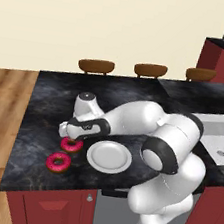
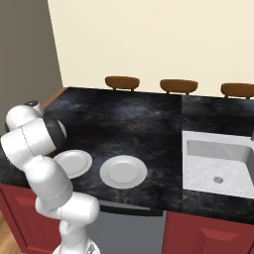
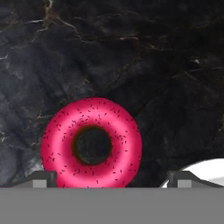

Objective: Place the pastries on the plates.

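Presently we list a black marbled table (image 1: 49,105) carrying two pink-iced donuts and two white plates.

Item one, the near donut (image 1: 57,162): it lies whole and flat on the table by the front edge in the left base view, apart from any plate.

Item two, the far donut (image 1: 72,145): in the left base view its back part is covered by the gripper (image 1: 69,137), which sits low over it. In the hand view we take the donut there (image 3: 92,143) for the same one; it lies flat on the table, its lower edge hidden by the gripper, with sprinkles showing on the icing.

Item three, the plate (image 1: 109,156) just right of the donuts in the left base view: bare, nothing on it. A white curved sliver (image 3: 205,171) at the lower right of the hand view appears to be its rim, mostly cut off.

Item four, the two plates in the right base view: one (image 2: 123,171) shows whole; the other (image 2: 75,162) is partly covered by the white arm, which also hides the donuts on that side.

Item five, the fingers (image 3: 43,178): their tips stand wide apart at the bottom of the hand view, one on either side of the donut, gripping nothing.

Also noted: a sink (image 2: 218,163) set in the table, and brown stool backs (image 1: 96,65) along its far edge.
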Available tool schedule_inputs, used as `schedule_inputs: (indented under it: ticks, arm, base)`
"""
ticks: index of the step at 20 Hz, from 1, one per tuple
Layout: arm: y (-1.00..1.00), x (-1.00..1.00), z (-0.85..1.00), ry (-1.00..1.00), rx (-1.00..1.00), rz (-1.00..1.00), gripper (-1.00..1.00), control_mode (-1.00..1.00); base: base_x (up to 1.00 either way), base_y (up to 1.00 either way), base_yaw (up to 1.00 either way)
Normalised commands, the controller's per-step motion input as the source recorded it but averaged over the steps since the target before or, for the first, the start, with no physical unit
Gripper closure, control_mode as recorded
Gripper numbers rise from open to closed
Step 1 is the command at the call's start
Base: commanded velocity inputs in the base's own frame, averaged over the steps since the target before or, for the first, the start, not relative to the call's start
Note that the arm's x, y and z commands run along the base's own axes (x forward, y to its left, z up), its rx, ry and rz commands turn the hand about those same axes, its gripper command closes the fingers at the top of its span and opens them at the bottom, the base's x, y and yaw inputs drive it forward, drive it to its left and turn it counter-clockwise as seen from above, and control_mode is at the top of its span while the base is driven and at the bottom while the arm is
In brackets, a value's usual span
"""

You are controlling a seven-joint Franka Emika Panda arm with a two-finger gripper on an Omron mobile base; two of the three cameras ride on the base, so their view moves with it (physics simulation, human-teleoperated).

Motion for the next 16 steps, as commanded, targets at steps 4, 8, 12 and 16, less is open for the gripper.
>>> schedule_inputs:
  ticks: [4, 8, 12, 16]
  arm:
    - [-0.28, 0.01, -0.19, 0.0, 0.0, 0.07, -1.0, -1.0]
    - [-0.28, 0.0, -0.21, 0.0, 0.0, 0.03, -1.0, -1.0]
    - [0.0, 0.03, -0.06, 0.01, 0.0, 0.0, -1.0, -1.0]
    - [0.05, 0.14, -0.13, 0.02, 0.0, 0.0, -1.0, -1.0]
  base:
    - [0.0, 0.0, 0.0]
    - [0.0, 0.0, 0.0]
    - [0.0, 0.0, 0.0]
    - [0.0, 0.0, 0.0]
